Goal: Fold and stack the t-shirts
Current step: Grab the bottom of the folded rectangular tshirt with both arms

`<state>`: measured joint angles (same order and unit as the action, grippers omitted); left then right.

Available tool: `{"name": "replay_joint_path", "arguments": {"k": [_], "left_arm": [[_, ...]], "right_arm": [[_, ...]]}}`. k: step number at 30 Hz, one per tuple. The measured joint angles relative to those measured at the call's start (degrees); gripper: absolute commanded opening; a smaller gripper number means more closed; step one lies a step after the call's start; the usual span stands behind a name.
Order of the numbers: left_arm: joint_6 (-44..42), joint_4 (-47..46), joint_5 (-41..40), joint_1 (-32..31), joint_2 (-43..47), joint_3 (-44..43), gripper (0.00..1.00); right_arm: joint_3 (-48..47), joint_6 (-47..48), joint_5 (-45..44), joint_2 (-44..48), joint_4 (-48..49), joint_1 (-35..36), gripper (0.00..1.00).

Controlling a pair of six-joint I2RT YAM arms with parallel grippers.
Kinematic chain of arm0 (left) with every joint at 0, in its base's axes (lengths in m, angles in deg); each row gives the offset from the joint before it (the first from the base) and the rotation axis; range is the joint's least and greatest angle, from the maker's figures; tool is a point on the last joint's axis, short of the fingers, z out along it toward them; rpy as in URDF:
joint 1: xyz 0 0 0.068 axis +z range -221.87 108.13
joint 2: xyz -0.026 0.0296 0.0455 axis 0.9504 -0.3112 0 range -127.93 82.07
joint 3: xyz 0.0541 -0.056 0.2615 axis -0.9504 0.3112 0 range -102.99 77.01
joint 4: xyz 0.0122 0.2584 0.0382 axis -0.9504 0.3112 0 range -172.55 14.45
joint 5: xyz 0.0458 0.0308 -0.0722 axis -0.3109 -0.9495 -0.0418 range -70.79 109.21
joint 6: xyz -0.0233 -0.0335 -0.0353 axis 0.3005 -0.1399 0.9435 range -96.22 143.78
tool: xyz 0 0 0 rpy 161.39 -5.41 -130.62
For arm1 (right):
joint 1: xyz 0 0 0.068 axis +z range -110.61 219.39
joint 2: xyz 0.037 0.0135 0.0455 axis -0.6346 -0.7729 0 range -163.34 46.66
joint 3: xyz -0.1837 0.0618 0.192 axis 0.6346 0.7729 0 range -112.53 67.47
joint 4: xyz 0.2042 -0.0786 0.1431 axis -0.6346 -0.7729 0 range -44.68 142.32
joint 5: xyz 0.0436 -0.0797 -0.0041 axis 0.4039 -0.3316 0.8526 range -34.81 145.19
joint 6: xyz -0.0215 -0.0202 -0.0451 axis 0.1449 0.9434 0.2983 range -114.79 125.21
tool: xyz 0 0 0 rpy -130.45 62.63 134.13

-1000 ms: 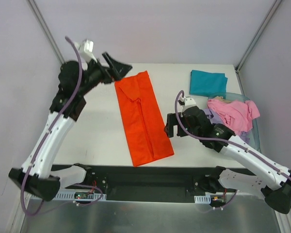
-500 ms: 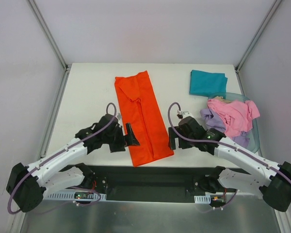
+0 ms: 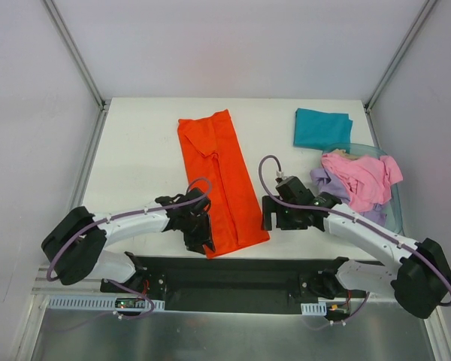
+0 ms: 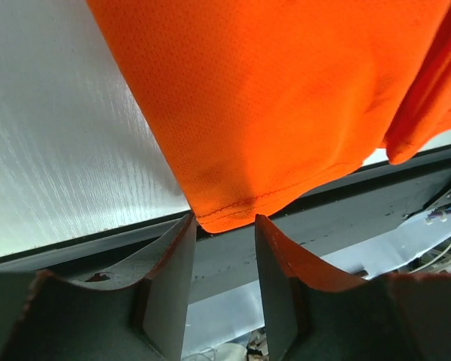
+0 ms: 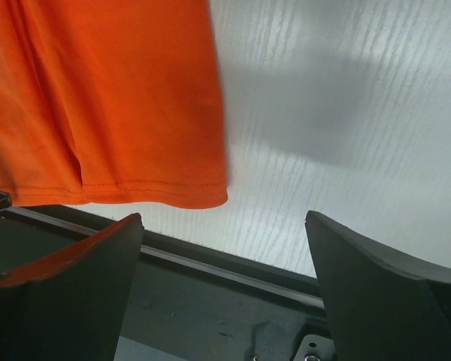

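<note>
An orange-red t-shirt [image 3: 218,180] lies folded into a long strip down the middle of the table, also filling the left wrist view [image 4: 286,98] and showing in the right wrist view [image 5: 98,98]. My left gripper [image 3: 204,242] is low at the shirt's near left corner. Its jaws [image 4: 224,219] are narrowed but still apart, with the hem corner right at the fingertips. My right gripper [image 3: 267,214] stands wide open [image 5: 224,216] beside the near right corner, with nothing between its fingers. A folded teal t-shirt [image 3: 321,128] lies at the far right.
A translucent blue tub [image 3: 396,207] at the right edge holds a crumpled pink t-shirt [image 3: 357,177] and a lavender one [image 3: 325,180]. The table's near edge and a dark rail [image 3: 233,271] run just below both grippers.
My left arm has swung from the far left corner down to the shirt's near left corner, and its jaws have narrowed. The right gripper has slid slightly toward the near edge.
</note>
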<state>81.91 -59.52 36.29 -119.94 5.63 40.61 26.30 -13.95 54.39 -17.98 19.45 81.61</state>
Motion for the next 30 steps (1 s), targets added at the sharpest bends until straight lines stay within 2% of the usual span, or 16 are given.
{"name": "replay_joint_path", "arguments": {"k": [12, 15, 16, 17, 25, 26, 30], "left_arm": [[0.0, -0.02, 2.43, -0.35, -3.5, -0.76, 0.25], [-0.02, -0.02, 2.49, -0.37, -3.63, -0.76, 0.14], [0.0, -0.02, 2.51, -0.37, -3.89, -0.79, 0.06], [0.0, -0.02, 2.58, -0.37, -4.31, -0.83, 0.01], [0.04, 0.35, 3.02, -0.39, -6.14, -1.66, 0.0], [0.04, 0.35, 3.02, -0.39, -6.14, -1.73, 0.0], [0.04, 0.42, 2.91, -0.68, -6.14, -1.79, 0.0]], "right_arm": [[0.94, 0.26, 5.77, -2.73, 0.68, -1.09, 0.83], [1.14, 0.28, 6.4, -3.45, 0.92, -1.27, 0.8], [1.22, 0.28, 6.69, -3.85, 1.05, -1.33, 0.8], [1.33, 0.31, 7.02, -4.22, 1.14, -1.38, 0.8], [1.77, 0.55, 7.98, -7.02, 1.36, -1.75, 0.57], [1.79, 0.59, 8.15, -7.37, 1.57, -1.81, 0.51], [1.79, 1.46, 8.41, -9.53, 3.1, -1.97, 0.43]]}}
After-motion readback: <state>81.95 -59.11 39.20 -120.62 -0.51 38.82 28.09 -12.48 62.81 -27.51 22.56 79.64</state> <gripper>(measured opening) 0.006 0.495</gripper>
